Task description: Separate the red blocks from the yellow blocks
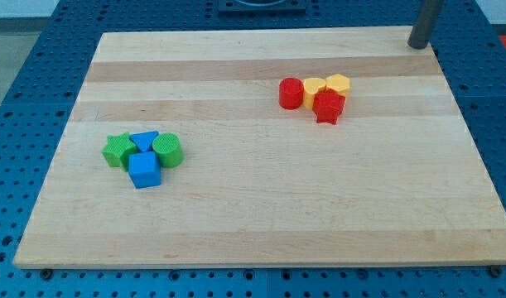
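Note:
A red cylinder (291,93) stands at the left end of a tight cluster in the board's upper right. A yellow block (314,88) touches it on the right, and a yellow hexagonal block (338,84) sits beside that. A red star-shaped block (328,107) lies against the two yellow blocks on their lower side. My tip (418,45) is at the view's top right corner of the board, well to the right of and above the cluster, touching no block.
A second cluster sits at the board's left: a green star block (118,151), a blue triangle (144,140), a green cylinder (168,150) and a blue cube (144,170). The wooden board (253,215) lies on a blue perforated table.

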